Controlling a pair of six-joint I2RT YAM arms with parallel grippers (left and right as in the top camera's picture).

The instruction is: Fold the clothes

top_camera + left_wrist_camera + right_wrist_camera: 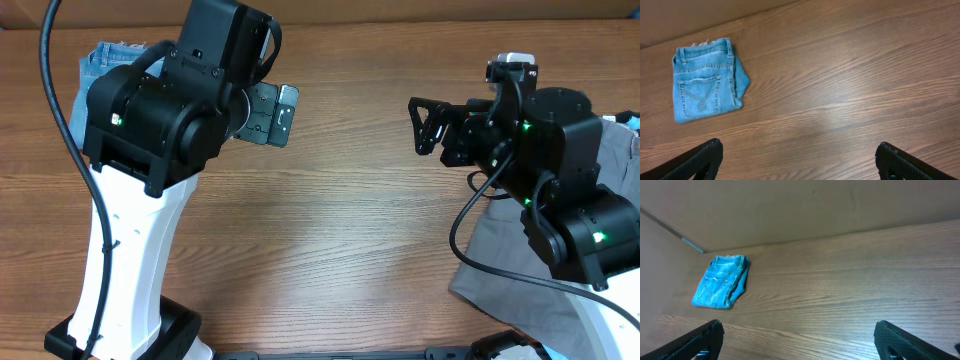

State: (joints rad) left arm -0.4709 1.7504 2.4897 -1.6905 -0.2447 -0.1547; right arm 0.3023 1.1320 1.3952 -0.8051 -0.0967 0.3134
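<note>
The clothes in view are light-blue denim jeans (705,80), folded into a small square with a stitched back pocket facing up. They lie at the table's far left corner. In the overhead view only an edge of the jeans (100,58) shows behind my left arm. My left gripper (799,145) hangs open above bare wood to the right of the jeans, holding nothing. My right gripper (799,324) is also open and empty, well away from the jeans (720,282). From overhead the right gripper (418,125) points left over the table's middle.
Grey trousers (500,250) lie crumpled at the right, partly under my right arm. A pale-blue piece (630,122) shows at the right edge. A brown wall (790,210) runs behind the table. Bare wood (340,220) spans the middle.
</note>
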